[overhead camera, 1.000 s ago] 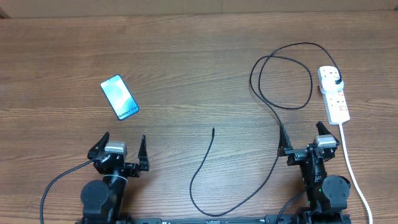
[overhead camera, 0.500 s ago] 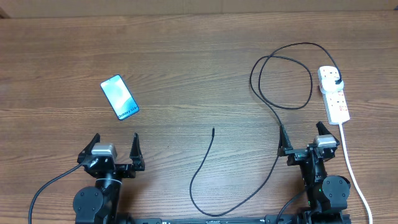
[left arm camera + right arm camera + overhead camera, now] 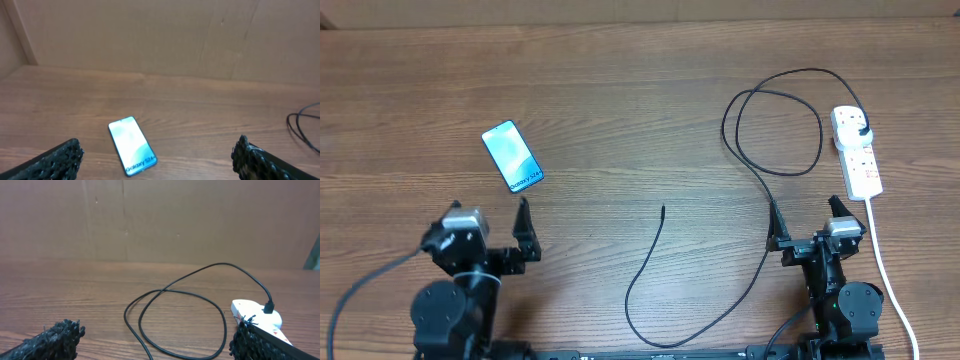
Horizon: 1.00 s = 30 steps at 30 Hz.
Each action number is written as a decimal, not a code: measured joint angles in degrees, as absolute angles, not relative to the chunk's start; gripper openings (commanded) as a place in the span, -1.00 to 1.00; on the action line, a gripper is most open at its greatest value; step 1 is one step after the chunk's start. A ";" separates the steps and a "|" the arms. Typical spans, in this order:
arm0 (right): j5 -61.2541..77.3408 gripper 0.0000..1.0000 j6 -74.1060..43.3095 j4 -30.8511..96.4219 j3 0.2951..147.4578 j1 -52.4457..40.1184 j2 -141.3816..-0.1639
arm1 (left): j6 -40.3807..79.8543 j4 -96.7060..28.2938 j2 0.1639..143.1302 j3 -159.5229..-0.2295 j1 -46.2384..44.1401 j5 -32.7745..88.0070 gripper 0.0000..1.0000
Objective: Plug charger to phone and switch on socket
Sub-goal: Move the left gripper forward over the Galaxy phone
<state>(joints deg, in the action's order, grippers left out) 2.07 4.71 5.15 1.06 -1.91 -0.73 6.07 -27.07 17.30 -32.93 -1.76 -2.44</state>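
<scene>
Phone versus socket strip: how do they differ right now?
The phone has a lit blue screen; the socket is white with red-marked switches. The phone lies alone, nothing plugged in; the socket carries the charger plug. Both lie flat on the table, untouched.

A brown wood-grain worktop (image 3: 620, 100) fills the overhead view. The phone (image 3: 512, 156) lies flat at the centre left, screen up and lit, set at a slant. The socket (image 3: 857, 152) lies at the right edge, its white cord (image 3: 882, 265) trailing to the lower right. The charger (image 3: 660, 225) is plugged into the socket's upper end. Its cable loops across the right half, and its free tip rests near the middle, well apart from the phone.
</scene>
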 measured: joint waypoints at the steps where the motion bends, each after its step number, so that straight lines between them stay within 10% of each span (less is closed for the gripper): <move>1: 2.04 1.00 4.73 5.15 1.06 -1.91 -0.73 | 6.07 -27.94 18.94 -34.54 -1.76 -2.44 0.99; 30: 2.04 1.00 4.73 5.17 1.06 -1.91 -0.73 | 12.12 -58.76 61.95 -76.82 -1.76 -2.42 0.99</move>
